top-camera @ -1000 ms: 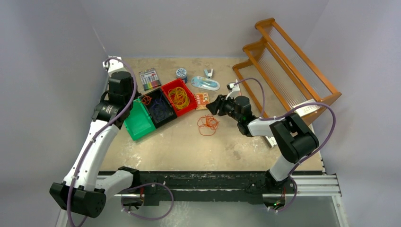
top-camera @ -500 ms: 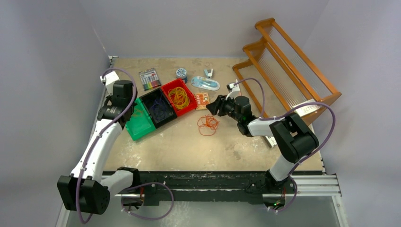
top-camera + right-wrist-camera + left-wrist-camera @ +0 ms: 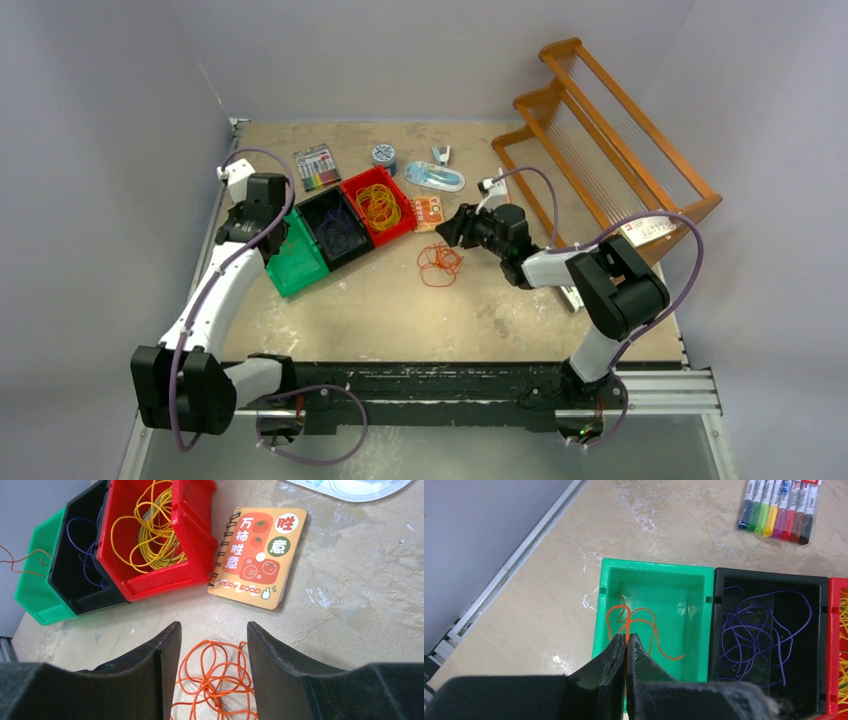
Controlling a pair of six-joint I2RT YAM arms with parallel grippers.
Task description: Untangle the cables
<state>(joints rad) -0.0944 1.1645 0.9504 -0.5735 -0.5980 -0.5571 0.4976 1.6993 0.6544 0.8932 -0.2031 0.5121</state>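
Note:
My left gripper (image 3: 627, 637) is shut on a single orange cable (image 3: 644, 625) that hangs into the green bin (image 3: 651, 567). In the top view the left gripper (image 3: 278, 232) is over that bin's far-left end. The black bin (image 3: 769, 573) beside it holds dark purple cables (image 3: 759, 630). The red bin (image 3: 195, 525) holds yellow cables (image 3: 150, 525). A tangle of orange cables (image 3: 220, 680) lies on the table in front of the bins. My right gripper (image 3: 214, 625) is open and empty just above the tangle (image 3: 440, 263), with the fingers either side of its far edge.
A pack of markers (image 3: 316, 167), a tape roll (image 3: 384, 156), a blue-white package (image 3: 437, 177) and an orange notebook (image 3: 257, 555) lie behind and beside the bins. A wooden rack (image 3: 600, 140) stands at the back right. The left wall is close to the green bin.
My left arm has drawn back toward the near left, carrying the orange cable from over the black bin to over the green bin. The right gripper has hardly moved.

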